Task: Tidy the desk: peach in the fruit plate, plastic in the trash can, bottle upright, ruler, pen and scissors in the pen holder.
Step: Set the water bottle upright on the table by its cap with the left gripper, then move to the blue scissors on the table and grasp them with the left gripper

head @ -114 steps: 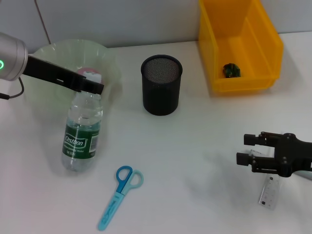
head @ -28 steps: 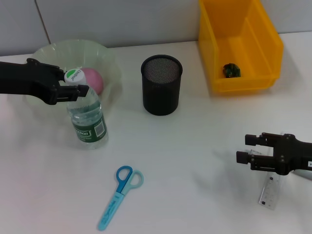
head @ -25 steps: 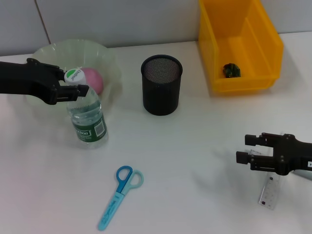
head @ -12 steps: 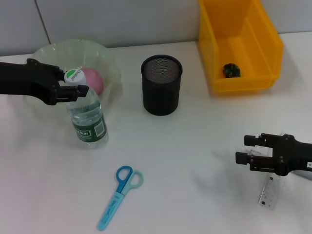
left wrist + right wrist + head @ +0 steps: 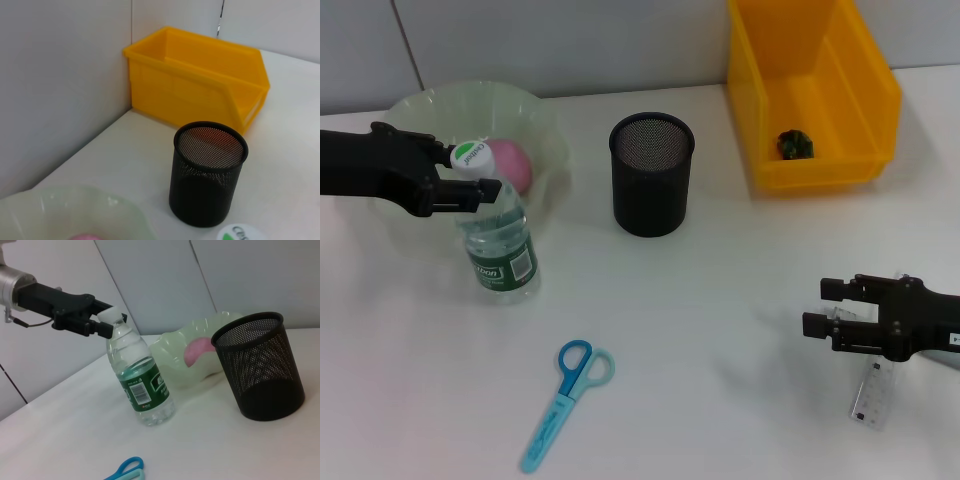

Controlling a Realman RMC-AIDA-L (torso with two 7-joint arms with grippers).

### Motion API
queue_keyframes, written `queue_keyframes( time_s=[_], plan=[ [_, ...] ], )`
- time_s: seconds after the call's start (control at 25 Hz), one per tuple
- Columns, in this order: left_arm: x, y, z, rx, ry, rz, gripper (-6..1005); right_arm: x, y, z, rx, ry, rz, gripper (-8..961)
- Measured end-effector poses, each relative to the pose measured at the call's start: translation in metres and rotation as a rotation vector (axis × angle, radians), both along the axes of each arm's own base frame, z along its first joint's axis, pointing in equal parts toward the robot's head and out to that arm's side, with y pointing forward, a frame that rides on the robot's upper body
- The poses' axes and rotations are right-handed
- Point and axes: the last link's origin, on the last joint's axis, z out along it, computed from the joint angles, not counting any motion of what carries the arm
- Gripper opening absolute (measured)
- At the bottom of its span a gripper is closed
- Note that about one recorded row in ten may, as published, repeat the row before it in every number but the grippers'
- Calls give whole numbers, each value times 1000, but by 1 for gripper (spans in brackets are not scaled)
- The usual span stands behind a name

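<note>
The left pincer sits at the left of the head view, its fingers parted on either side of the bottle's white-and-green cap; in the right wrist view a finger lies against the neck, though whether it truly grips cannot be told. The bottle stands upright on the counter, just in front of the pale green fruit plate, which holds the pink peach (half hidden behind the cap).

Right of the bottle, near the middle of the frame, stands the black mesh pen holder. Below the bottle, at lower centre-left, the blue scissors lie flat on the counter.

The right pincer is at the lower right of the head view, fingers spread apart and holding nothing, hanging over the upper end of the clear ruler, which lies on the counter under and just below it.

In the upper right sits the yellow trash can, with a small dark green scrap of plastic lying inside it.
</note>
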Motion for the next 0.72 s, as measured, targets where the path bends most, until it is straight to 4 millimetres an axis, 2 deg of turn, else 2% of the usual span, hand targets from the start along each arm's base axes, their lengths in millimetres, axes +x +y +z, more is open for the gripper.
queue_keyframes(
  time_s=[0.44, 0.72],
  plan=[
    [-2, -1, 1, 3, 3, 4, 730, 0, 0, -1, -1, 0, 0, 743],
    [-1, -3, 1, -6, 3, 1, 736, 0, -1, -1, -2, 2, -2, 743]
  ],
)
